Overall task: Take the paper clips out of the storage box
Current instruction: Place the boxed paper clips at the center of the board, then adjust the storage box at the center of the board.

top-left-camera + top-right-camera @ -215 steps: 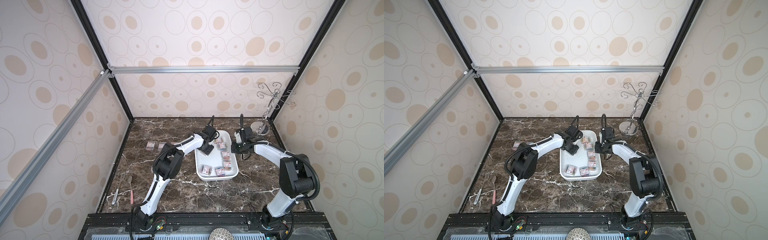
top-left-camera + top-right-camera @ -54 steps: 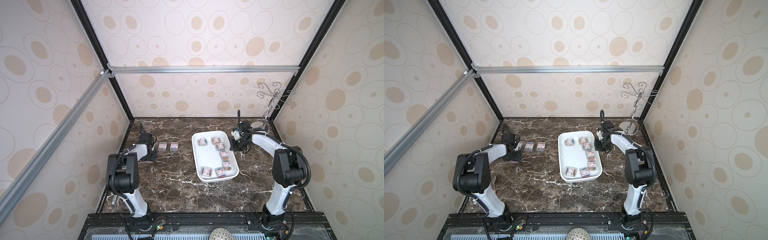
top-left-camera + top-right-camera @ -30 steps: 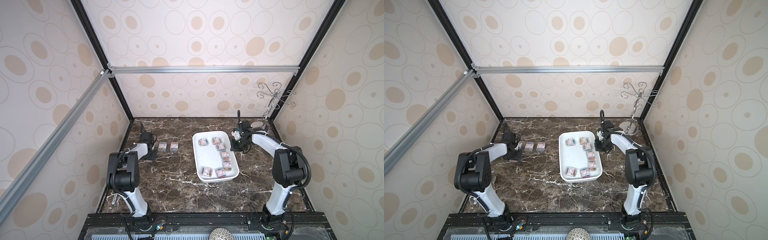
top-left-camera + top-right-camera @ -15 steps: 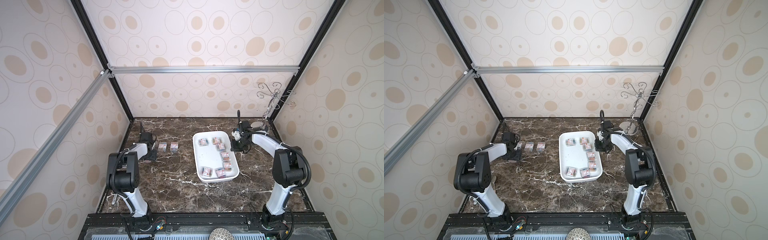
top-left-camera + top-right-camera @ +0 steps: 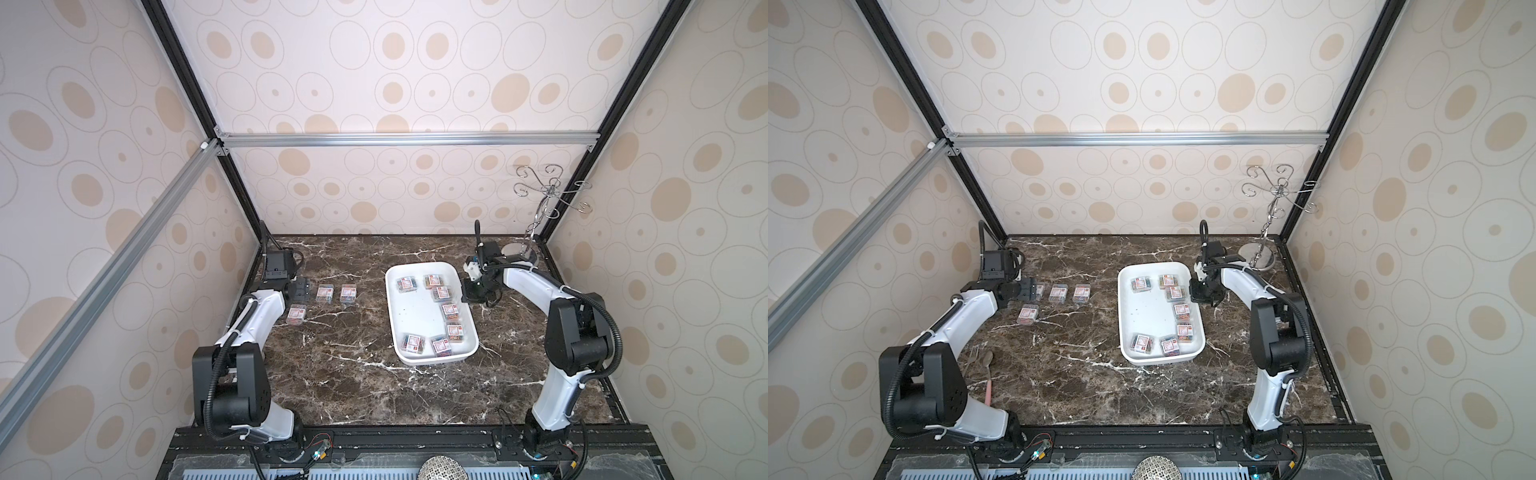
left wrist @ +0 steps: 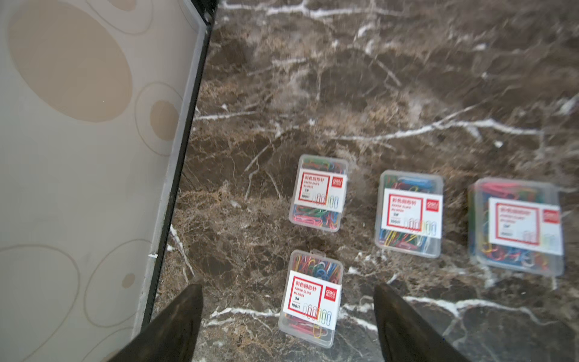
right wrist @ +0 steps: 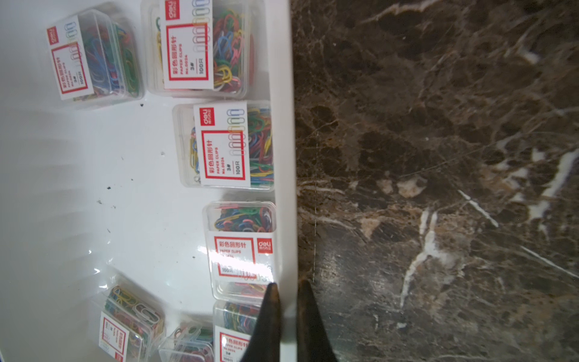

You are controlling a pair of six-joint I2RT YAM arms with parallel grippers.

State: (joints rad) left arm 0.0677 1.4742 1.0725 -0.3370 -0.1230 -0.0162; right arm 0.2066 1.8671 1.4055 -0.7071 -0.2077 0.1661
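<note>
The white storage box (image 5: 415, 320) (image 5: 1142, 316) lies right of centre with several clear boxes of paper clips (image 5: 451, 311) (image 7: 225, 147) inside. Several more paper-clip boxes lie on the marble at the far left, three in a row (image 5: 324, 293) (image 6: 409, 213) and one nearer (image 5: 296, 313) (image 5: 1027, 313). My left gripper (image 5: 300, 289) (image 6: 286, 286) hovers there, open wide, and the nearer box (image 6: 310, 301) rests on the table between its fingers, untouched. My right gripper (image 5: 473, 293) (image 7: 289, 283) is shut on the storage box's far right rim (image 7: 283, 188).
A chrome hook stand (image 5: 544, 208) rises in the back right corner behind the right arm. A fork and a pink-handled spoon (image 5: 984, 365) lie by the left wall near the front. The left wall (image 6: 78, 188) is close beside the left gripper.
My left gripper has opened and let go of the paper-clip box, which now lies on the table. The right gripper has kept its hold on the rim.
</note>
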